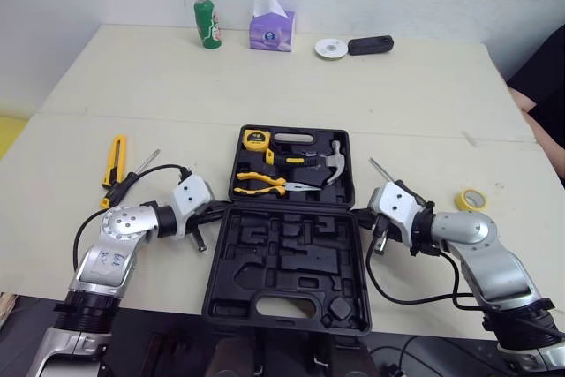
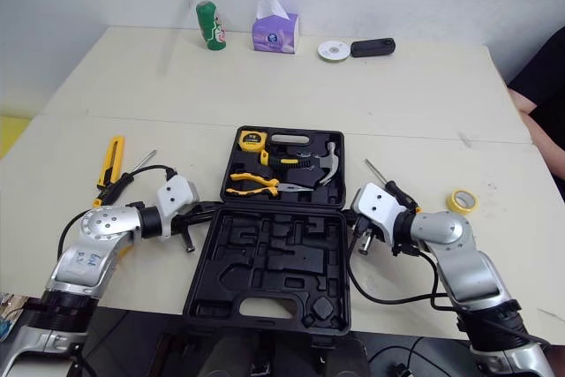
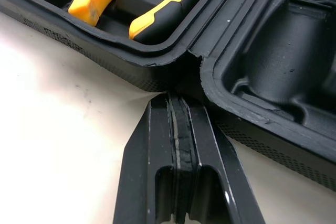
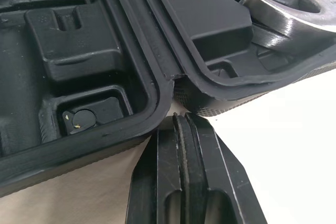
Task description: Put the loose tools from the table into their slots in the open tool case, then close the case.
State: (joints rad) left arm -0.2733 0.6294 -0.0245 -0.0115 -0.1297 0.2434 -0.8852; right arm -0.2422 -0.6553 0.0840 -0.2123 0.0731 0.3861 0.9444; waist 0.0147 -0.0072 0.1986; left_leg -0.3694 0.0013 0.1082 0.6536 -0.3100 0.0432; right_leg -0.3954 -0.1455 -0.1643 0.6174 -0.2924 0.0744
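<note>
The black tool case (image 1: pixel 282 258) lies open flat on the desk (image 1: pixel 132 86). Its nearer half is an empty moulded tray. The left end effector (image 3: pixel 178 98) and right end effector (image 4: pixel 182 119) each have their fingers pressed together on nothing. Their tips sit at the hinge line, one at each side of the case, which lies between them.

Just beyond, the far half holds yellow-handled pliers (image 1: pixel 260 183), a hammer (image 1: pixel 331 165) and a yellow tape measure (image 1: pixel 256 139). Outward of the left end effector lie a screwdriver (image 1: pixel 132 178) and a yellow utility knife (image 1: pixel 115 159). A second screwdriver (image 2: pixel 381 177) lies just behind the right one, with a yellow tape roll (image 1: pixel 470 199) further outward.
</note>
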